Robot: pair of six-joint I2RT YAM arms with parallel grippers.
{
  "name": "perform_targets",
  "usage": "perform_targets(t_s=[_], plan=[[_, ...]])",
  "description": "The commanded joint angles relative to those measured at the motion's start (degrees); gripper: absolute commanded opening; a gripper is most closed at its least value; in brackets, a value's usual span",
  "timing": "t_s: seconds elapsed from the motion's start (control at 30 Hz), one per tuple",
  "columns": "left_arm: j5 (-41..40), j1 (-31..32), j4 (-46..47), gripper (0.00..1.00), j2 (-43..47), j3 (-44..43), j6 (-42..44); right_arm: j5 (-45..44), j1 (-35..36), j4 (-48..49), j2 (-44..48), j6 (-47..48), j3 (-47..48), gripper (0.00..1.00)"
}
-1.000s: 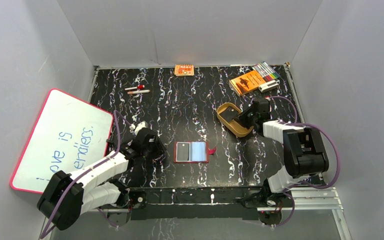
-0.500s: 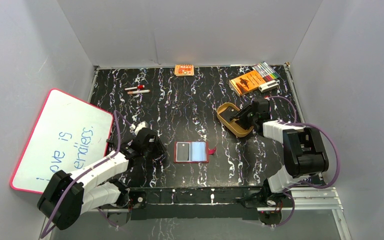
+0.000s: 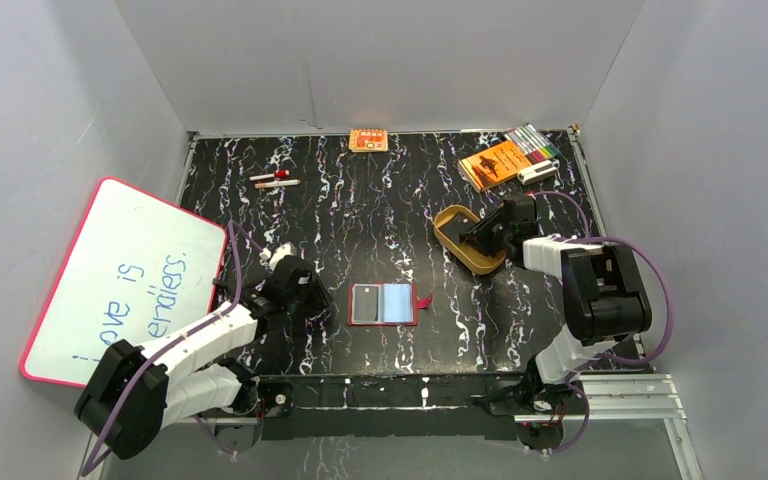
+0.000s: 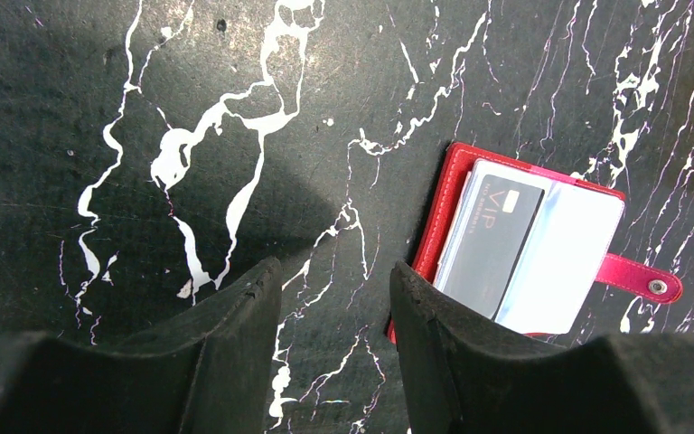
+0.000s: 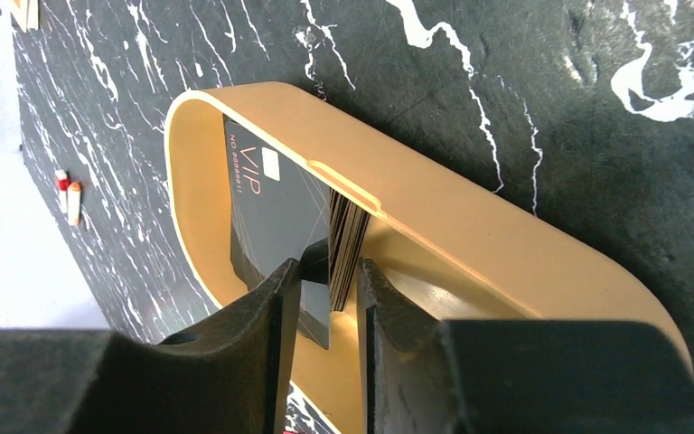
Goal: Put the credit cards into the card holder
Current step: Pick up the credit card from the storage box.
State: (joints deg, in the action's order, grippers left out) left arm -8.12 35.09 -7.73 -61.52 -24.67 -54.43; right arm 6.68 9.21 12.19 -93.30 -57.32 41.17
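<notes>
Tabletop from above: on the black marbled table [image 3: 360, 200] the card holder [image 3: 384, 304] lies open near the front middle, with the tan tray [image 3: 448, 215] well to its right.
Left wrist: the left gripper [image 4: 334, 271] is released and empty, just beside the holder. One VIP card [image 4: 492, 237] already sits in a clear sleeve.
Right wrist: the right gripper [image 5: 325, 267] looks partly open around the credit cards [image 5: 348, 240], a stack standing on edge inside the tray.
Handling: the cards are probably light, stiff and slick. Pinch the flat faces near the top edge, or the stack may fan out.
</notes>
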Motion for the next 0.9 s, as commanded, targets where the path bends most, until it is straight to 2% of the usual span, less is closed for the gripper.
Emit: perform_targets(t_s=[0.0,0.27,0.87], plan=[[-0.24,0.24,-0.15,0.45,-0.18,-0.65,0.38,-0.29,-0.29,1.51,0.84,-0.04,0.54,0.34],[0.03,0.24,-0.09,0.45,-0.10,-0.47,0.20,-0.70,-0.32,2.32,2.34,0.28,-1.05,0.23],[0.21,0.24,-0.09,0.45,-0.09,-0.48,0.07,-1.76,-0.61,1.70,5.88,0.89,-2.54,0.16]])
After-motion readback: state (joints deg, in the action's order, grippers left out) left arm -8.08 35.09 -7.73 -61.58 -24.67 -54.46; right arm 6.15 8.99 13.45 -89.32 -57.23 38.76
